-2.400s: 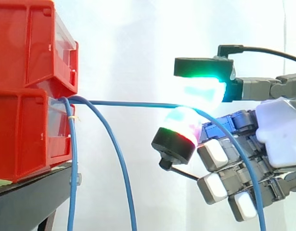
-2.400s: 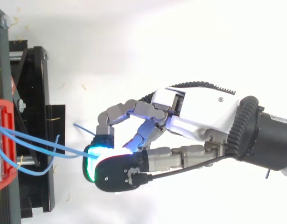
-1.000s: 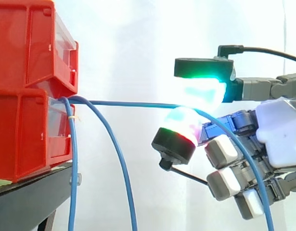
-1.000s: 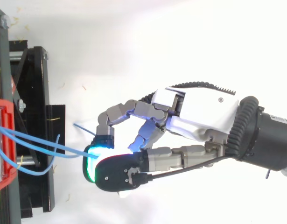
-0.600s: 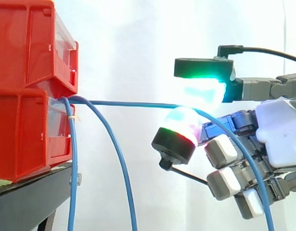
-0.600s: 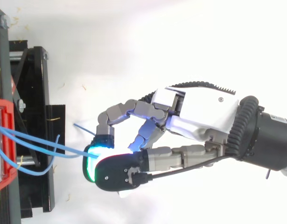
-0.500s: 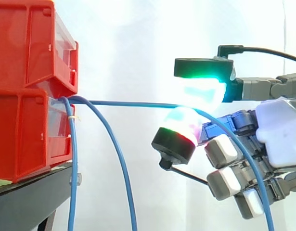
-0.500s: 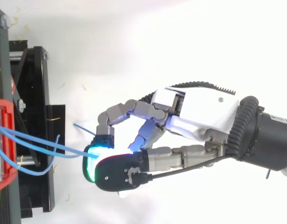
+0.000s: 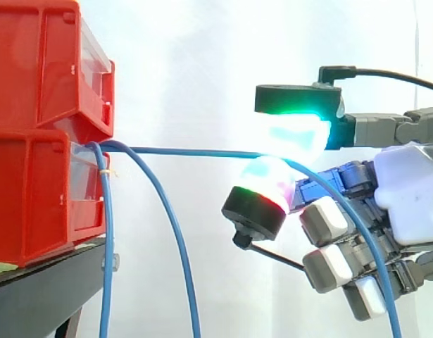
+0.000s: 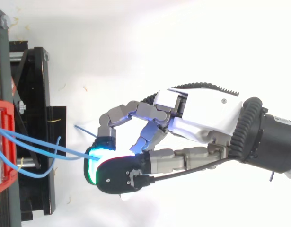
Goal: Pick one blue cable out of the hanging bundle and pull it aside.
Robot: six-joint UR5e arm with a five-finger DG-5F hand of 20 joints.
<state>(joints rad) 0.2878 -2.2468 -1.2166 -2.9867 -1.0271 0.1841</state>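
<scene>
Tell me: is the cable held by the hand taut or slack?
Taut: the cable runs straight and level from the bins to the fingers pinching it; the other cables hang loose.

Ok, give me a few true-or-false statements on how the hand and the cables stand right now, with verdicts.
1. The hand pinches one blue cable between two glowing pads. True.
2. That cable sags in a deep loop between the bins and the pinch. False: it runs nearly level and straight from the red bins to the pinch.
3. Other blue cables hang down close to the bins. True.
4. The bins stand on a white shelf. False: they sit on a black stand.
5. The pinched cable ends at the pads. False: it goes on past the pinch and drops down across the hand's fingers.
</scene>
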